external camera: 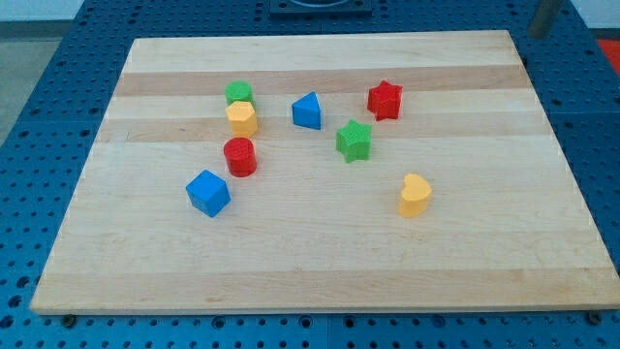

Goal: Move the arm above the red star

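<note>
The red star (385,100) lies on the wooden board (320,271), right of centre near the view's top. A dark rod shows at the view's top right corner, just beyond the board's far right corner. My tip (537,36) is up and to the right of the red star, well apart from it and touching no block.
A green star (354,141) lies just below and left of the red star. A blue triangular block (307,111) is to its left. Further left are a green block (238,93), a yellow hexagon (242,118), a red cylinder (240,156) and a blue cube (207,192). A yellow heart (415,195) lies lower right.
</note>
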`<state>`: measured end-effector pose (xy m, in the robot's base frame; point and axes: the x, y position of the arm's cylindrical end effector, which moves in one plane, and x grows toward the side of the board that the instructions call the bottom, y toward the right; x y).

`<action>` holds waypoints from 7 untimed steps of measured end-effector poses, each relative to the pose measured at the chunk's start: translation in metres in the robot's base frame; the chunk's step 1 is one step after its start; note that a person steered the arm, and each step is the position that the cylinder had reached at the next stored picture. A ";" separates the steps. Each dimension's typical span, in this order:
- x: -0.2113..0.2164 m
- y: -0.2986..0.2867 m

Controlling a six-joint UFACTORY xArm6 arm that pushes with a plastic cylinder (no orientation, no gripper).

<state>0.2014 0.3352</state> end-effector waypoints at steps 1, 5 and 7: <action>-0.009 0.002; 0.003 -0.086; 0.018 -0.165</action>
<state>0.2191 0.1706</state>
